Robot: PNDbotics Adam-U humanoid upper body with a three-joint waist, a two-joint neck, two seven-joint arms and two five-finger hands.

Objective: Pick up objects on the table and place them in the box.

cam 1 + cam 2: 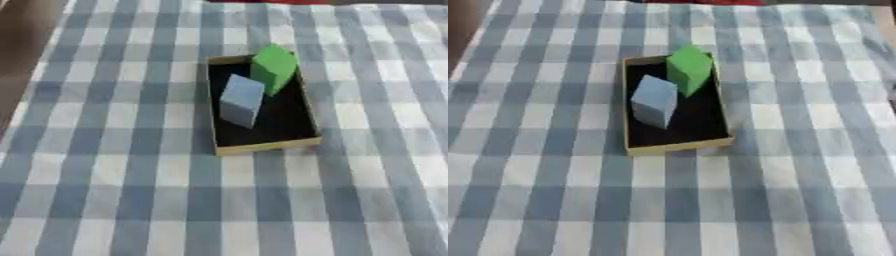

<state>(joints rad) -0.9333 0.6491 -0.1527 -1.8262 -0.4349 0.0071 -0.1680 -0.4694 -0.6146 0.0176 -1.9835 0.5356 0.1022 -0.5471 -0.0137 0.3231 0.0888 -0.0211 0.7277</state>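
Neither hand shows in either eye view, so I cannot tell how open they are or whether they hold anything; I judge both to be pulled back out of frame. At centre, the shallow box (pixel 262 145), tan-walled with a black floor, sits on the checked table (pixel 105 190). Inside it, the blue block (pixel 241 100) stands toward the left wall, and the green block (pixel 274 67) stands at the far end, near the right wall, the two just beside each other. No loose object appears on the cloth around the box. I judge the placing complete; the sound course is to scan the table edges before reaching in again.
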